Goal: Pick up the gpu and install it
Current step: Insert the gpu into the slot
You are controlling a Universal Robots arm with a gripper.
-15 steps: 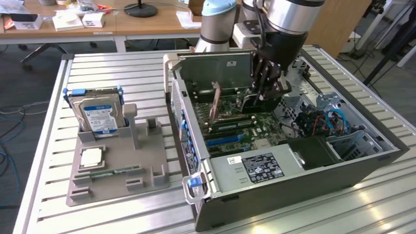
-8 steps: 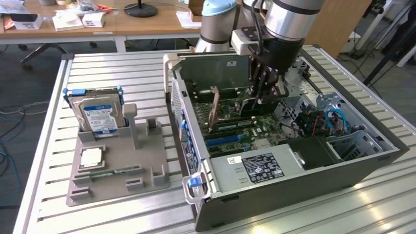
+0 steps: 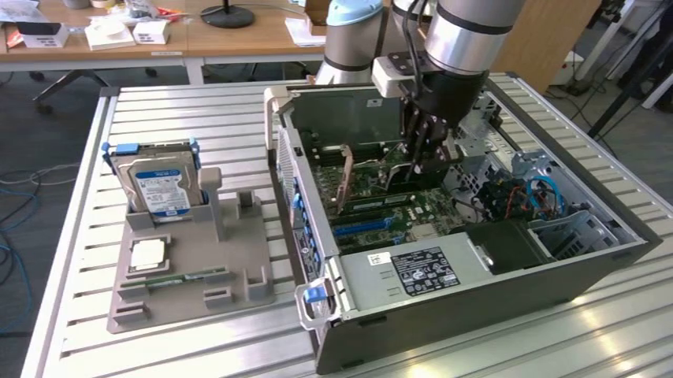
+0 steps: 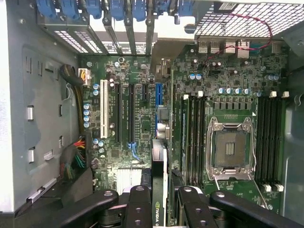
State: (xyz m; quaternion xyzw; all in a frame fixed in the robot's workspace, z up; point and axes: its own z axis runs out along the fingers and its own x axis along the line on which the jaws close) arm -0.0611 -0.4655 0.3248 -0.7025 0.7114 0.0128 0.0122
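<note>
My gripper [image 4: 164, 206] clamps the gpu [image 4: 159, 171] edge-on, upright over the motherboard [image 4: 228, 76], so its contact edge faces the blue expansion slot [image 4: 158, 95]. In the exterior view this is at three o'clock of the hard drive [image 3: 163, 189].

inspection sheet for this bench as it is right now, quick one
surface: slatted metal table with an open computer case on it
job's things: gpu held edge-on over the motherboard
clutter: grey tray holding a hard drive and a memory stick
grippers: gripper inside the case, shut on the gpu
cables: blue cables in the case; loose cables on the floor
surroundings: wooden desk with boxes
</note>
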